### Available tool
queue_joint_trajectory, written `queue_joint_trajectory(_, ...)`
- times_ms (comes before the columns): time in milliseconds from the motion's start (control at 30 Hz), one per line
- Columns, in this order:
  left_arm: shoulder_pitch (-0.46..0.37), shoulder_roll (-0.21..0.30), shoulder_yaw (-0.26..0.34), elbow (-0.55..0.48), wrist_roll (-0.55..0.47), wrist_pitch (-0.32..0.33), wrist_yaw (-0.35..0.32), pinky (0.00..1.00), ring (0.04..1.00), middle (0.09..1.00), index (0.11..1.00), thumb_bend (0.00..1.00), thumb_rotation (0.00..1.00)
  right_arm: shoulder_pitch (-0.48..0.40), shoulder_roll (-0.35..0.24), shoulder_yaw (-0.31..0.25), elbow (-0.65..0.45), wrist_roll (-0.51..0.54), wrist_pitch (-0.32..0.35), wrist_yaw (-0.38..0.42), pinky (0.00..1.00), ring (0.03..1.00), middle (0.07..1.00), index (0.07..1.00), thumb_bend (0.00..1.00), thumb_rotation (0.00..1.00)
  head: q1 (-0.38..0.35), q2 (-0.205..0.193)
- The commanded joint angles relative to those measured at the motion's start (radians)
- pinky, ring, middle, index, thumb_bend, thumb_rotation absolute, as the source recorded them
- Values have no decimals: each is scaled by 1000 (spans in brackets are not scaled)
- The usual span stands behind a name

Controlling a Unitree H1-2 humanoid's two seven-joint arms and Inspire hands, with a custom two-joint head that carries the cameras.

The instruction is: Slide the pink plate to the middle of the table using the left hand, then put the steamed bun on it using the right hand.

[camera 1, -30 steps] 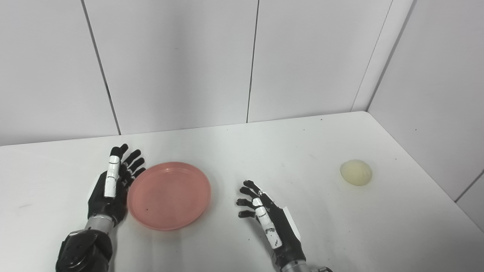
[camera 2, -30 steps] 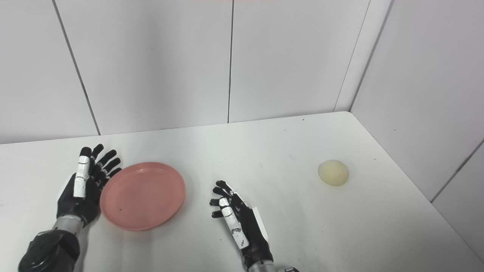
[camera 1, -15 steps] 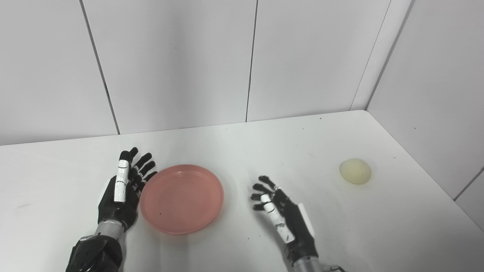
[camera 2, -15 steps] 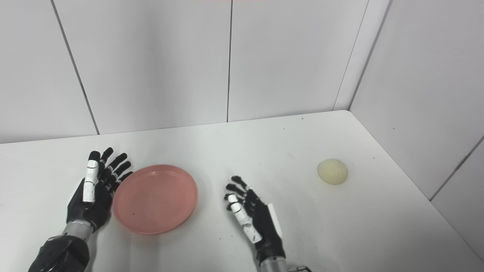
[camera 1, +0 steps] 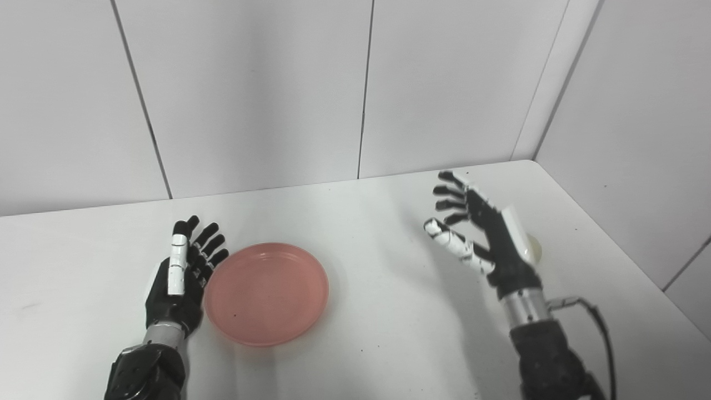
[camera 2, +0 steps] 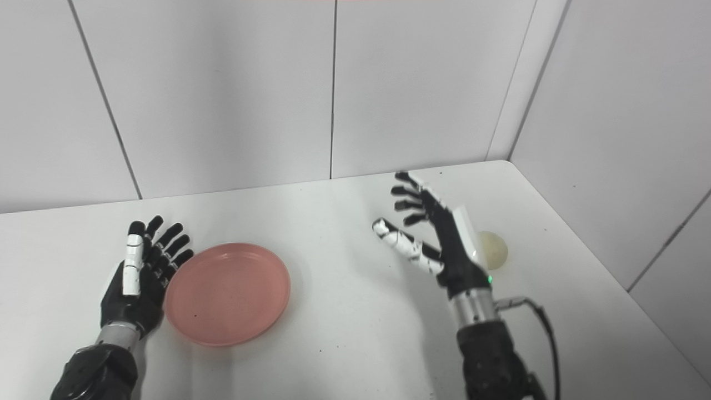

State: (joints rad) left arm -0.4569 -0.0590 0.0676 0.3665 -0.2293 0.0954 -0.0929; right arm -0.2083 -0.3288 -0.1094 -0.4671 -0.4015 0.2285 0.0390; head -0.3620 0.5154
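Note:
The pink plate [camera 1: 266,292] lies flat on the white table [camera 1: 377,311], left of the middle. My left hand [camera 1: 180,278] is open, edge-on on the table, its fingers against the plate's left rim. My right hand [camera 1: 480,233] is open and raised above the table at the right, fingers spread, empty. The pale steamed bun [camera 2: 492,250] lies on the table at the right, just behind that hand; in the left eye view only its right edge [camera 1: 534,249] shows past the hand.
White wall panels [camera 1: 255,94] stand close behind the table and along its right side [camera 1: 639,139]. The table's right edge runs close to the bun. A black cable [camera 1: 602,333] hangs from my right forearm.
My right hand has risen from the table front and swung far right, up beside the bun. The left hand pushed the plate a little to the right, then stopped.

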Motion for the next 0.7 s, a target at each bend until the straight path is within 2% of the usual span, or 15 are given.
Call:
queue_joint_trajectory(0, -27, -5, 0, 18, 2, -27, -3, 874, 893, 895, 962, 714, 891, -74, -82, -4, -35, -59, 51, 49, 584, 726, 801, 838, 731, 711, -2, -4)
queue_joint_trajectory(67, -31, -6, 2, 29, 1, -35, -3, 870, 888, 889, 957, 721, 888, -104, -142, 3, -27, -112, 92, 101, 589, 721, 802, 829, 806, 715, -5, -9)
queue_joint_trajectory(133, -34, -7, 3, 38, 1, -40, -2, 872, 887, 888, 954, 723, 888, -131, -197, 11, -10, -153, 129, 149, 592, 713, 796, 824, 832, 718, -5, -14)
queue_joint_trajectory(267, -37, -8, -2, 46, 12, -53, 2, 867, 884, 891, 961, 727, 902, -168, -302, 29, 54, -203, 162, 234, 592, 721, 808, 817, 863, 624, -1, -19)
queue_joint_trajectory(433, -40, -8, -1, 54, 11, -63, 0, 865, 877, 887, 961, 726, 900, -213, -409, 47, 148, -210, 204, 341, 578, 720, 797, 806, 891, 563, 0, -21)
queue_joint_trajectory(533, -42, -6, -2, 58, 11, -67, -2, 878, 884, 893, 965, 726, 906, -242, -469, 79, 190, -274, 237, 427, 585, 736, 809, 803, 918, 493, 1, -22)
queue_joint_trajectory(600, -42, -5, -4, 58, 12, -69, -2, 882, 887, 897, 969, 726, 912, -251, -485, 86, 203, -302, 241, 463, 558, 724, 808, 799, 934, 453, 2, -19)
queue_joint_trajectory(667, -41, -6, -3, 53, 9, -65, -1, 888, 887, 899, 972, 726, 909, -272, -504, 100, 229, -391, 241, 562, 536, 703, 796, 789, 950, 432, 0, -18)
